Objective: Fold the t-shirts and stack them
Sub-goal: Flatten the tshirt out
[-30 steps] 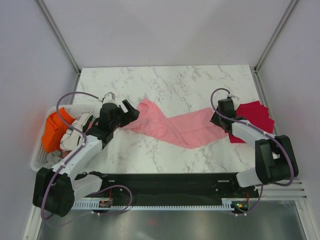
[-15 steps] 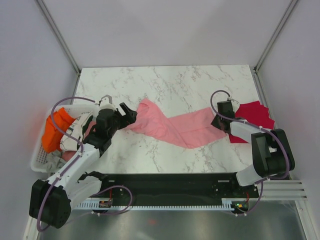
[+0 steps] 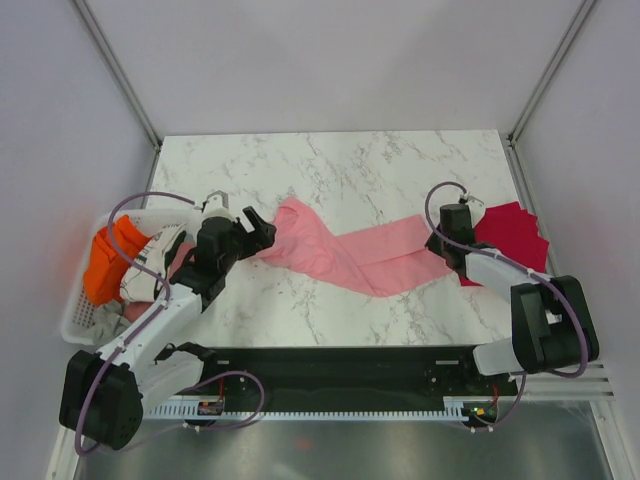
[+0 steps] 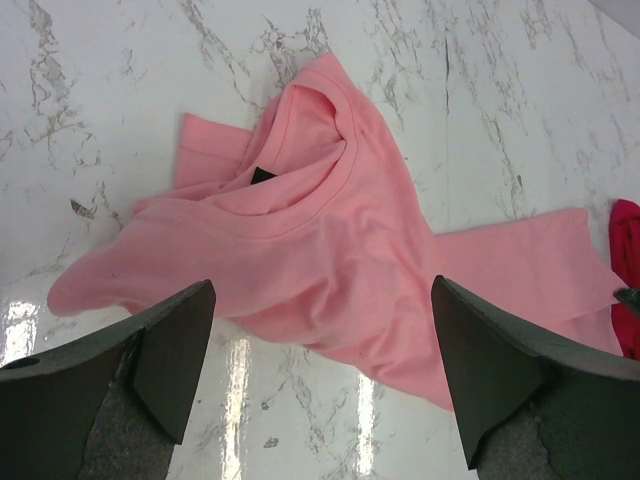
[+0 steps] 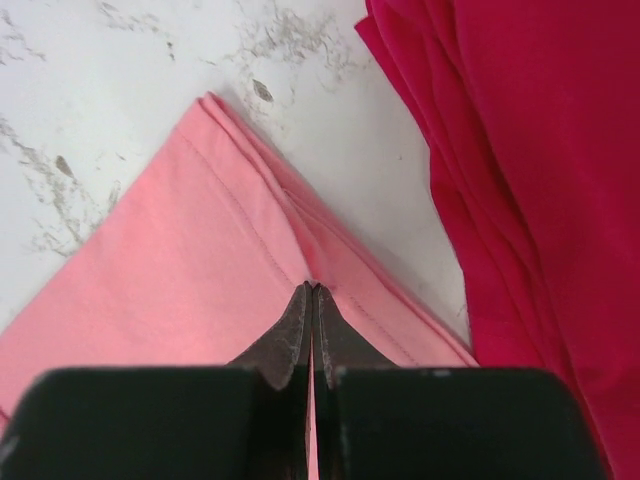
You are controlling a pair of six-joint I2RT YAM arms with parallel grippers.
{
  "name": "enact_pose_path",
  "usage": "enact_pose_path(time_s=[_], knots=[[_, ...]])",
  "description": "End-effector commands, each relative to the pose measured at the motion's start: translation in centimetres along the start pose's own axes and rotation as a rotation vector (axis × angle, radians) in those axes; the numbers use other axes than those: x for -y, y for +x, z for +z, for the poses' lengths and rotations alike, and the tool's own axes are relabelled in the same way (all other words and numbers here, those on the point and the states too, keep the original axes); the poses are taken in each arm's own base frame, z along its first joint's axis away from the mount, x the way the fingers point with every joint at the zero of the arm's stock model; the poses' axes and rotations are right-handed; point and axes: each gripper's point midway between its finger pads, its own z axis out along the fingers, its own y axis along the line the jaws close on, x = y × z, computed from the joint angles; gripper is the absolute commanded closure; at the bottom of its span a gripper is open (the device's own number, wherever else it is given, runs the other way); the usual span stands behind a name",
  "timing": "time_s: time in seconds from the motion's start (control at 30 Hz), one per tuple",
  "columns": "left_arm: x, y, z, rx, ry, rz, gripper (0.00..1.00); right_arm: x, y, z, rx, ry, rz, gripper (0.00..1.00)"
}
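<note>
The light pink t-shirt [image 3: 345, 252] lies bunched and stretched across the middle of the marble table, collar end at the left. In the left wrist view its collar and body [image 4: 320, 230] lie just ahead of my open, empty left gripper [image 4: 320, 385], which hovers over the shirt's near left edge [image 3: 262, 235]. My right gripper [image 3: 442, 245] is shut on the pink shirt's hem; the right wrist view shows the fingertips [image 5: 312, 292] pinching a fold of pink cloth [image 5: 200, 270]. The crimson red t-shirt [image 3: 505, 235] lies folded at the right, also in the right wrist view [image 5: 540, 160].
A white basket [image 3: 75, 310] with orange and white cloth [image 3: 115, 262] stands off the table's left edge, beside the left arm. White walls with metal posts enclose the table. A black rail runs along the near edge.
The left gripper has barely moved, still open at the pink shirt's collar end. The right gripper has closed on the hem. The shirt is barely changed.
</note>
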Motion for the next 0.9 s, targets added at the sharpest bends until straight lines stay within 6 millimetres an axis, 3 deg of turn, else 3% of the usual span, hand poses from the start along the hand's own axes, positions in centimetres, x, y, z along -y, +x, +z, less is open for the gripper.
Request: enact_pose_path(time_s=[0.0, 0.2, 0.47, 0.53, 0.6, 0.63, 0.67, 0.7, 0.73, 0.77, 0.87], knots=[[0.6, -1.1, 0.3, 0.045, 0.014, 0.046, 0.04, -0.5, -2.1, -1.0, 0.102, -0.041, 0.003, 1.0], [0.9, -0.8, 0.4, 0.037, 0.026, 0.061, 0.05, -0.4, -1.1, -2.7, 0.154, -0.128, 0.012, 1.0], [1.7, -0.7, 0.8, 0.038, 0.043, 0.105, 0.05, -0.8, -2.5, -4.8, 0.248, -0.199, 0.042, 1.0], [1.1, 0.1, 1.7, -0.001, -0.02, 0.134, 0.04, -0.7, -2.5, -5.0, 0.258, -0.198, 0.047, 1.0], [2.4, -1.3, 2.7, 0.002, -0.036, 0.14, 0.04, -0.5, -2.6, -5.0, 0.263, -0.193, 0.051, 1.0], [1.0, 0.9, 3.7, -0.105, -0.113, 0.174, 0.04, -0.6, -2.7, -5.2, 0.266, -0.199, 0.054, 1.0], [2.7, -0.9, 4.5, -0.094, -0.109, 0.183, 0.05, -0.7, -2.6, -5.2, 0.265, -0.203, 0.053, 1.0], [2.8, -0.9, 5.1, -0.117, -0.139, 0.21, 0.07, -0.7, -2.6, -5.2, 0.264, -0.207, 0.055, 1.0], [1.4, 1.0, 6.3, -0.211, -0.211, 0.261, 0.1, -0.8, -2.6, -5.2, 0.264, -0.209, 0.057, 1.0], [3.1, -1.0, 7.3, -0.182, -0.213, 0.266, 0.1, -0.8, -2.6, -5.3, 0.264, -0.213, 0.057, 1.0], [3.7, -1.2, 10.5, -0.256, -0.272, 0.327, 0.1, -1.0, -2.5, -5.3, 0.259, -0.22, 0.058, 1.0]])
